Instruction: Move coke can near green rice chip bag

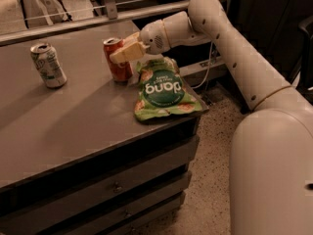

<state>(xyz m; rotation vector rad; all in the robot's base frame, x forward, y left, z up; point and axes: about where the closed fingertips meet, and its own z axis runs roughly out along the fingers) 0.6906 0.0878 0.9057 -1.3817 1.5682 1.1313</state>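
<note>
The red coke can [117,62] is at the table's back, just left of the green rice chip bag's top corner, tilted slightly. My gripper [125,53] reaches in from the right and is opening around the can's upper part, its pale fingers [131,50] across the can's front. The green rice chip bag [164,89] lies flat near the table's right edge, its dark round "dang" panel facing up. I cannot tell whether the can's base rests on the table or hangs just above it.
A white-and-green can [48,65] stands at the left on the grey table [73,121]. The table's right edge runs just past the bag, with drawers [117,185] below. A rail [63,23] runs behind the table. My arm [234,58] spans the right side.
</note>
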